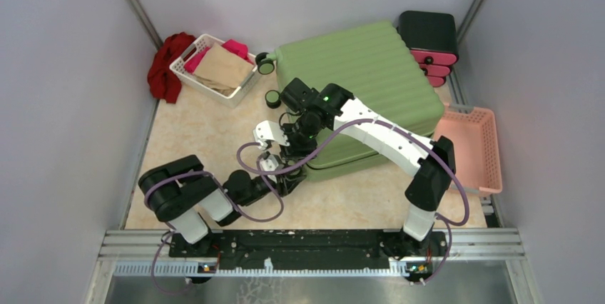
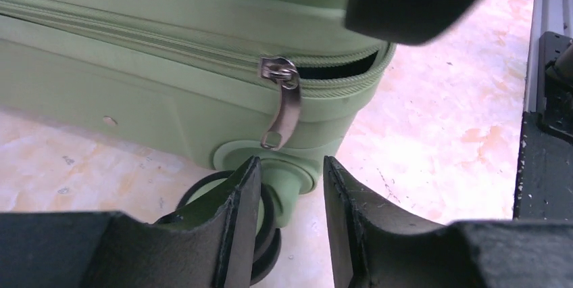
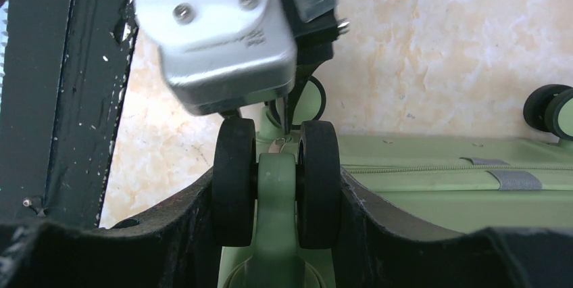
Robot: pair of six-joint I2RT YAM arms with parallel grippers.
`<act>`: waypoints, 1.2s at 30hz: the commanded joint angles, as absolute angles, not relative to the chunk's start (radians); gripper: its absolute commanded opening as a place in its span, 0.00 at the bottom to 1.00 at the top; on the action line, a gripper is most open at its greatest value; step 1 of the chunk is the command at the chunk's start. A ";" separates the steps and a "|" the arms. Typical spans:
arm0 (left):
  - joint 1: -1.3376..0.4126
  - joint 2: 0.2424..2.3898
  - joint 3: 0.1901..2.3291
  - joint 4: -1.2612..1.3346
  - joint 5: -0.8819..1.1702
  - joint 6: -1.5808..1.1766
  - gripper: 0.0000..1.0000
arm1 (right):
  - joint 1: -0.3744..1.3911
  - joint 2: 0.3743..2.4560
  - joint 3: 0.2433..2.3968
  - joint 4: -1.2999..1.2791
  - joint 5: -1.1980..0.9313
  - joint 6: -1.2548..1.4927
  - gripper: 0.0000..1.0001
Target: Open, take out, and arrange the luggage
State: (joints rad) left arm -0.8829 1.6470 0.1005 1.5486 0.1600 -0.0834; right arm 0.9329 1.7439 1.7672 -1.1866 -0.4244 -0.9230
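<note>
— Lying flat on the desk (image 1: 207, 140), the luggage (image 1: 371, 76) sits toward 1 o'clock in the overhead view, ribbed shell up.
— And the claws?
— The right claw (image 3: 277, 197) is clamped on the twin wheel (image 3: 234, 180) at the case's 7 o'clock corner, one finger against each outer face. The left claw (image 2: 292, 166) has its fingers apart, gripping nothing, just below the hanging zipper pull (image 2: 284, 109).
— And the zip?
— It gapes slightly at 3 o'clock of the slider.
</note>
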 commanded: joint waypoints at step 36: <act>-1.040 1.584 0.124 1.792 -0.155 0.090 0.27 | 0.937 1.693 1.822 -1.236 -0.506 -0.890 0.00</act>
State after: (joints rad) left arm -1.0325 1.5986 0.1154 1.5475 -0.1631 0.0872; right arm 0.9329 1.7439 1.7672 -1.1896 -0.4244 -0.9234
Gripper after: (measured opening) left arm 0.305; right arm 0.487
